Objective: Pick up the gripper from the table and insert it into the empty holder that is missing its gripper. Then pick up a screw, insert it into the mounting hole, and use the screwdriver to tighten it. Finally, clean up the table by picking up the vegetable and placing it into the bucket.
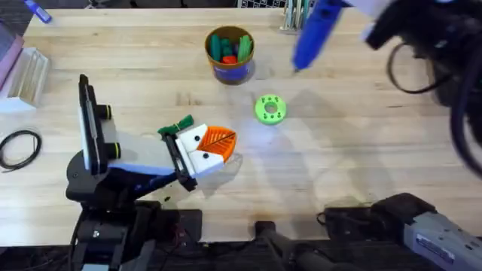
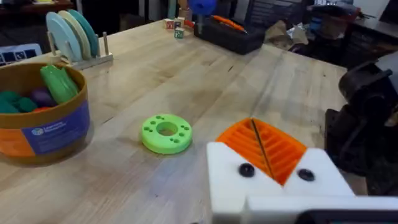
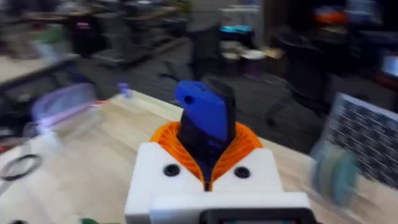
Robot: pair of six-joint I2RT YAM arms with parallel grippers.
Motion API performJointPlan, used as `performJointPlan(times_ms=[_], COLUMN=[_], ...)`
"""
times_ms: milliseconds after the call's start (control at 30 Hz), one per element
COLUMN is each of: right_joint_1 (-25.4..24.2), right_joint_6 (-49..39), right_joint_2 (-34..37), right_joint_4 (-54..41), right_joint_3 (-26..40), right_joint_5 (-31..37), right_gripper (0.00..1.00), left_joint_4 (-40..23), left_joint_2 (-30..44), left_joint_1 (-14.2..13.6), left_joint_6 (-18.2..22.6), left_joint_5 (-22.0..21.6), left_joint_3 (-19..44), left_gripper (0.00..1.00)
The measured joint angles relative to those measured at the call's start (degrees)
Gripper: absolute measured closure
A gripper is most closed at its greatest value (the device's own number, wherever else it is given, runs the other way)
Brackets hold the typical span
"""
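Screwdriver (image 1: 315, 30) clamped in right hand (image 3: 208, 163), raised above table (image 1: 361, 158) beyond green disc (image 1: 269, 108). Left hand (image 1: 209, 147) low near table, pads pressed together, gripping nothing, both pads orange, so insertion apparently done. Vegetable (image 1: 178, 126) on table beside left hand, not yet in bucket (image 1: 230, 53); cleanup left

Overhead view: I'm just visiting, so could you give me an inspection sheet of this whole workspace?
Surface: wooden table.
Job's things: screwdriver lifted above the table; vegetable lying beside the left gripper; bucket upright, toy pieces inside.
Clutter: green disc; clear box; dish rack.
Grippers: left gripper low over the table, pads together; right gripper clamped on the screwdriver.
Cables: black loop near the table's left edge.
Surroundings: blurred benches and equipment.
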Motion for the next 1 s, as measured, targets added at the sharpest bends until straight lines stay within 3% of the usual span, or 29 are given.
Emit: performJointPlan(times_ms=[267,500,700,1000], right_joint_1=[16.60,25.91,30.38,32.39], right_joint_6=[2.14,2.51,2.66,2.66], right_joint_2=[5.19,9.20,11.48,13.05], right_joint_4=[14.12,21.12,21.30,21.59], right_joint_3=[-0.12,-0.12,-0.12,-0.12], right_joint_5=[-1.01,-1.25,-1.27,-1.41], right_gripper=[0.980,0.980,0.980,0.980], left_joint_4=[0.01,0.01,0.01,-0.01], left_joint_2=[-0.02,-0.02,0.00,-0.01], left_joint_1=[0.00,0.00,0.00,0.00], left_joint_6=[0.01,0.01,-0.01,0.01], left_joint_5=[-0.01,-0.01,-0.01,-0.01], left_joint_3=[0.00,0.00,0.00,0.00], left_gripper=[0.996,0.996,0.996,0.996])
